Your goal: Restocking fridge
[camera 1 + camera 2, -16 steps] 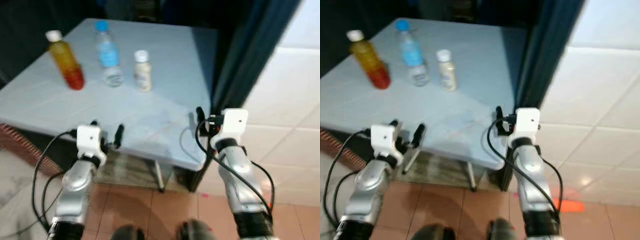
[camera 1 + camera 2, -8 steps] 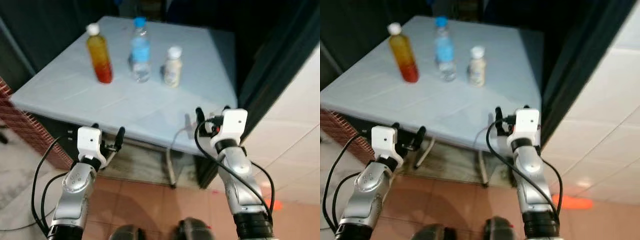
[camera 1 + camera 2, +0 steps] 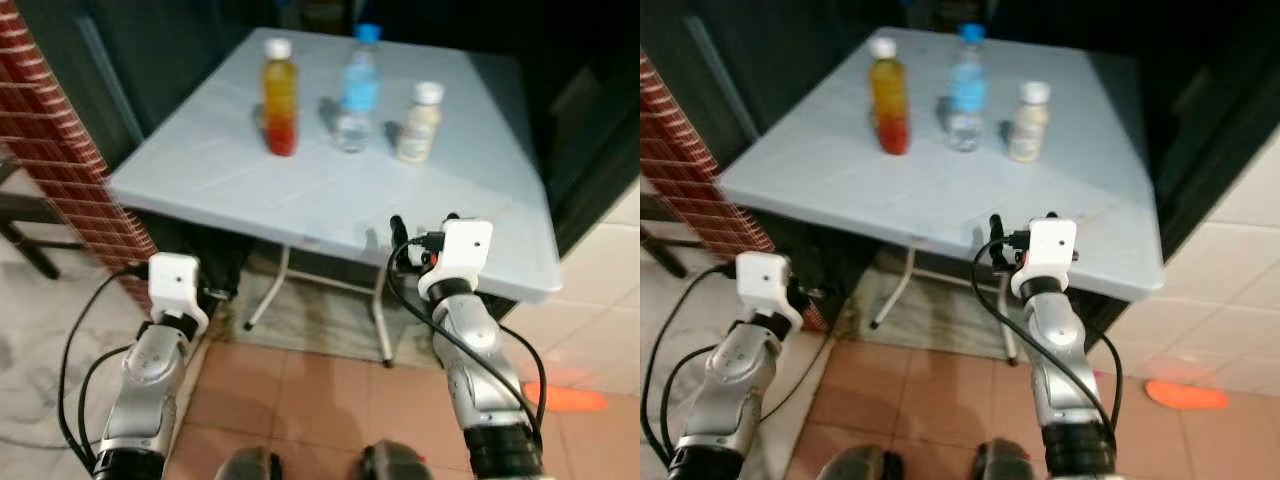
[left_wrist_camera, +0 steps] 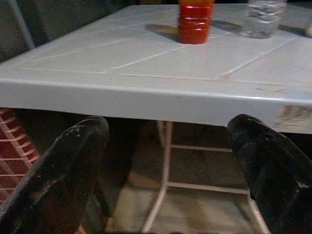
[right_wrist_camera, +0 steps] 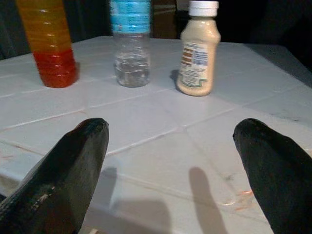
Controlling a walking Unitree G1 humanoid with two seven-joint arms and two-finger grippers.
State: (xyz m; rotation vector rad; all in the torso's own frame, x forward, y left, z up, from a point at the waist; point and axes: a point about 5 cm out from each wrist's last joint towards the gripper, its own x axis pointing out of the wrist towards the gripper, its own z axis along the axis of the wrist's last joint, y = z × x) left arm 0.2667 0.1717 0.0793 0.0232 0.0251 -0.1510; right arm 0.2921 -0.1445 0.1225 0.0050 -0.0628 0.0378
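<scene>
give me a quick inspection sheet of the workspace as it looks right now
surface: pale blue-grey table on thin white legs.
job's things: orange drink bottle, clear water bottle with a blue cap, and small cream bottle, upright in a row, apart from each other.
clutter: nothing seen on the table besides the bottles.
claws: left claw open, low at the table's near edge; right claw open, over the near tabletop, facing the bottles. Neither holds anything.
cables: black cable looping beside the left arm, black cable along the right arm.
surroundings: red brick wall on the left, tiled floor, orange object on the floor.
</scene>
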